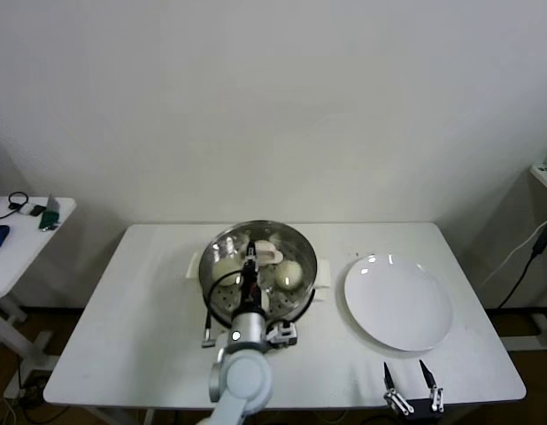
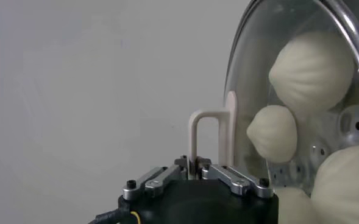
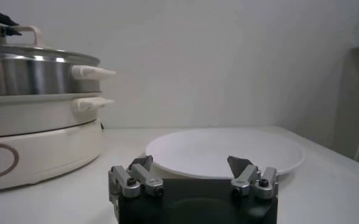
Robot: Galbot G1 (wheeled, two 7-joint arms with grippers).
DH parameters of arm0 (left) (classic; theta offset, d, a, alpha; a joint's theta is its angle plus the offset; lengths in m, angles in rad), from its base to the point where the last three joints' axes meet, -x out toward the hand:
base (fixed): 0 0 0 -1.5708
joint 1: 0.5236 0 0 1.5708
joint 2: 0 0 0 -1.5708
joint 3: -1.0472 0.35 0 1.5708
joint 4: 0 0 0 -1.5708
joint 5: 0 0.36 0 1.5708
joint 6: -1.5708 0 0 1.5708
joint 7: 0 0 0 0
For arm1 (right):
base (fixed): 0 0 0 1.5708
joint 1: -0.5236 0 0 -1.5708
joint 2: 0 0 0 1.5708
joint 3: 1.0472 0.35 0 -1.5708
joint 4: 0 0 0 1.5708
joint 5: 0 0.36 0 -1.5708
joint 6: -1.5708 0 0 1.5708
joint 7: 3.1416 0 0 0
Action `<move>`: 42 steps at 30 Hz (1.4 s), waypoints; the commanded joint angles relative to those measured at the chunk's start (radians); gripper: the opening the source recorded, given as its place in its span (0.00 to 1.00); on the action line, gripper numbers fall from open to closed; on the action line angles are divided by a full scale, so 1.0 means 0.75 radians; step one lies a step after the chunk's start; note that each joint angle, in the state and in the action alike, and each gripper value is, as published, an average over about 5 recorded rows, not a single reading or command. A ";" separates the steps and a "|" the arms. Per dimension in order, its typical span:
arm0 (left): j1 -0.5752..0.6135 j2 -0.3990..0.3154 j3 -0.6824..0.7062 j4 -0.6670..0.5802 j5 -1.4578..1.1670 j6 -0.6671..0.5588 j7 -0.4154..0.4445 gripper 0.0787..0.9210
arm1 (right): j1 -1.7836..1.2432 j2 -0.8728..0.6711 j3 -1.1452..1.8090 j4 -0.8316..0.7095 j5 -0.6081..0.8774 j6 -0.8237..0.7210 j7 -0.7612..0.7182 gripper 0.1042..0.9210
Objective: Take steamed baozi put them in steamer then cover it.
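Cream-white buns [image 2: 313, 70] lying inside shiny steel steamer [image 1: 302, 251] mid-worktop; clear glass lid [image 2: 252, 73] resting on top, oblong handle [image 2: 211, 137] upright.

We find no readable text, labels, brand marks, numbers or signs in any view. We see only a bare outlined oval panel on the front of the steamer [image 3: 39, 122] base, with nothing legible in it. The white plate [image 1: 398, 302], the cover [image 2: 277, 91] and the bench [image 1: 150, 336] carry no markings we can read. The small items on the side table [image 1: 26, 232] are too small for us to make out any print.
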 commanded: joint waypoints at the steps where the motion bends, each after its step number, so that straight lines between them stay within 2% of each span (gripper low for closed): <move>1: 0.010 0.042 0.018 -0.092 -0.056 0.004 0.050 0.18 | 0.007 -0.002 -0.013 0.003 0.050 -0.022 0.001 0.88; 6: 0.051 0.113 0.044 -0.217 -0.207 0.024 0.075 0.35 | 0.015 -0.006 -0.023 -0.008 0.064 -0.028 0.031 0.88; 15: 0.187 0.252 0.002 -0.464 -0.604 -0.016 -0.077 0.66 | 0.026 -0.007 -0.028 -0.002 0.076 -0.066 0.069 0.88; 21: 0.380 0.311 -0.270 -0.502 -1.075 -0.235 -0.317 0.85 | 0.019 -0.020 -0.007 0.030 0.090 -0.090 0.090 0.88; 23: 0.451 0.326 -0.406 -0.504 -1.254 -0.352 -0.413 0.87 | 0.020 -0.011 0.008 0.044 0.068 -0.089 0.097 0.88; 26: 0.522 0.328 -0.631 -0.496 -1.578 -0.550 -0.472 0.88 | 0.022 0.005 0.027 0.069 0.022 -0.091 0.105 0.88; 29: 0.555 0.320 -0.860 -0.438 -1.954 -0.738 -0.423 0.88 | 0.020 0.012 0.033 0.101 0.003 -0.097 0.105 0.88; 33: 0.612 0.342 -1.031 -0.310 -2.391 -0.858 -0.311 0.88 | 0.022 0.017 0.040 0.138 -0.012 -0.115 0.098 0.88; 37: 0.671 0.370 -1.028 -0.139 -2.624 -0.995 -0.240 0.88 | 0.035 0.004 0.043 0.142 -0.014 -0.133 0.082 0.88; 42: 0.704 0.342 -0.970 0.046 -2.661 -1.165 -0.182 0.88 | 0.058 -0.009 0.050 0.122 -0.010 -0.134 0.070 0.88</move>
